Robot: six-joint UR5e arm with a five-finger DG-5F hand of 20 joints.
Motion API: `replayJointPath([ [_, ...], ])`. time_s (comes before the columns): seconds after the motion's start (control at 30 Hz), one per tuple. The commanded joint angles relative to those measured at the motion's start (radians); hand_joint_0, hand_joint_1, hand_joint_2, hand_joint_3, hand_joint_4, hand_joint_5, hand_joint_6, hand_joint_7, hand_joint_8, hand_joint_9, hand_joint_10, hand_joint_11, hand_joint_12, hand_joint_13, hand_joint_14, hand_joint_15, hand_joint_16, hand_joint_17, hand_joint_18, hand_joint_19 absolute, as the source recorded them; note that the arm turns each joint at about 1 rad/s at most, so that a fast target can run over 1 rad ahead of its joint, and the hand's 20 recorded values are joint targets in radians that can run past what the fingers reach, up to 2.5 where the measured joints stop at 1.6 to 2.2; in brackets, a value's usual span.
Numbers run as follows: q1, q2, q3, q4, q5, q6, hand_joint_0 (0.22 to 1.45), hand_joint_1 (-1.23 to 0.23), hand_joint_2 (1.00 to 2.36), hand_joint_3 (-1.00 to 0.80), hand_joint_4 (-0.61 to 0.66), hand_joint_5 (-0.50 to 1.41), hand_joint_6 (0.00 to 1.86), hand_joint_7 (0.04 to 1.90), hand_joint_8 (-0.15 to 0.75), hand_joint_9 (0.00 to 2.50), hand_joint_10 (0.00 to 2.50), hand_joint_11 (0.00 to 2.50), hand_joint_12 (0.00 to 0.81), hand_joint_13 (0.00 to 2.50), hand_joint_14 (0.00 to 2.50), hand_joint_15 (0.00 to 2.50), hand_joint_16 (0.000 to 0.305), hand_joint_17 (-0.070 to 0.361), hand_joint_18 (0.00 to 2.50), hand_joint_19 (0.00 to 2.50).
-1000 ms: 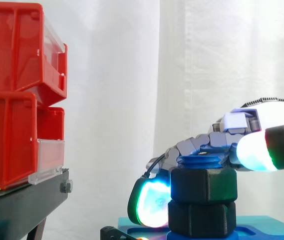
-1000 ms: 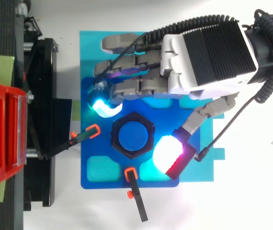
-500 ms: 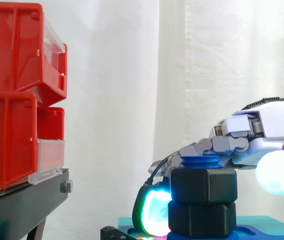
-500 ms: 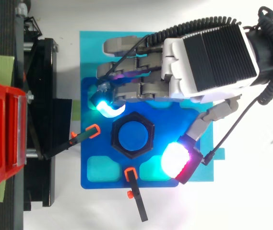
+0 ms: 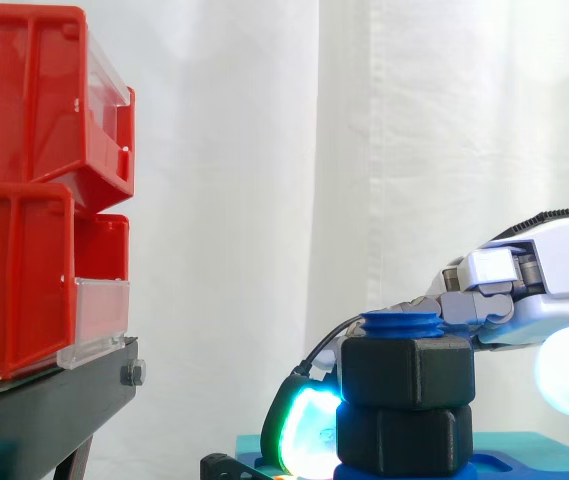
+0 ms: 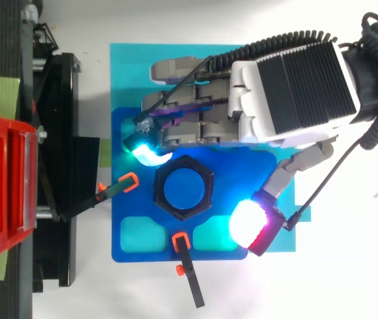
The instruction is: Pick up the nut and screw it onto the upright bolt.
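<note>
A black hex nut [image 5: 407, 372] sits threaded on the upright blue bolt [image 5: 402, 323], above a second black hex piece [image 5: 404, 437] at the bolt's foot. From above, the nut [image 6: 205, 178] rings the bolt's round blue top [image 6: 183, 191]. My hand [image 6: 295, 86] reaches in from the right, open, holding nothing. Its fingers lie nearly straight along the nut's far side, one cyan-green pad [image 6: 147, 151] close to the nut's corner. The thumb's white-red pad [image 6: 247, 222] stands well off the nut to the right. In the side view the hand [image 5: 554, 280] hangs level with the bolt's top.
The bolt stands on a blue plate [image 6: 132, 219] over a teal mat [image 6: 129, 66]. Two orange-tipped black clamps [image 6: 112, 189] [image 6: 187, 266] hold the plate at its left and front. Red bins [image 5: 34, 200] rest on a black stand [image 6: 56, 166] to the left.
The hand has opened a little wider. Its thumb has swung away from the nut, and the fingers have slid a little rightward along it. The nut stays on the bolt.
</note>
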State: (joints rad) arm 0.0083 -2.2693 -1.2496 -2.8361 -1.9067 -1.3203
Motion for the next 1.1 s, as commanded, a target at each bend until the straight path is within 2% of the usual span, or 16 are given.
replayJointPath([
  [0.0, -0.001, 0.001, -0.001, 0.000, 0.000, -0.002, 0.38, -0.18, 1.00, -0.50, 0.28, -0.05, 0.50, 1.03, 0.299, 0.72, 0.00, 0.00, 0.371, 0.29, 0.00, 0.00, 0.047, 0.106, 0.00, 0.00],
  [0.67, 0.001, 0.004, 0.024, -0.006, -0.006, -0.017, 0.39, -0.19, 1.00, -0.50, 0.25, -0.07, 0.50, 1.13, 0.299, 0.72, 0.00, 0.00, 0.365, 0.29, 0.00, 0.00, 0.045, 0.102, 0.00, 0.00],
  [0.83, -0.001, 0.004, 0.052, -0.040, -0.006, -0.033, 0.39, -0.20, 1.00, -0.50, 0.25, -0.07, 0.50, 1.16, 0.298, 0.72, 0.00, 0.00, 0.364, 0.29, 0.00, 0.00, 0.045, 0.102, 0.00, 0.00],
  [1.07, -0.004, 0.004, 0.090, -0.141, -0.008, -0.079, 0.39, -0.20, 1.00, -0.50, 0.25, -0.07, 0.50, 1.16, 0.300, 0.72, 0.00, 0.00, 0.362, 0.29, 0.00, 0.00, 0.045, 0.101, 0.00, 0.00],
])
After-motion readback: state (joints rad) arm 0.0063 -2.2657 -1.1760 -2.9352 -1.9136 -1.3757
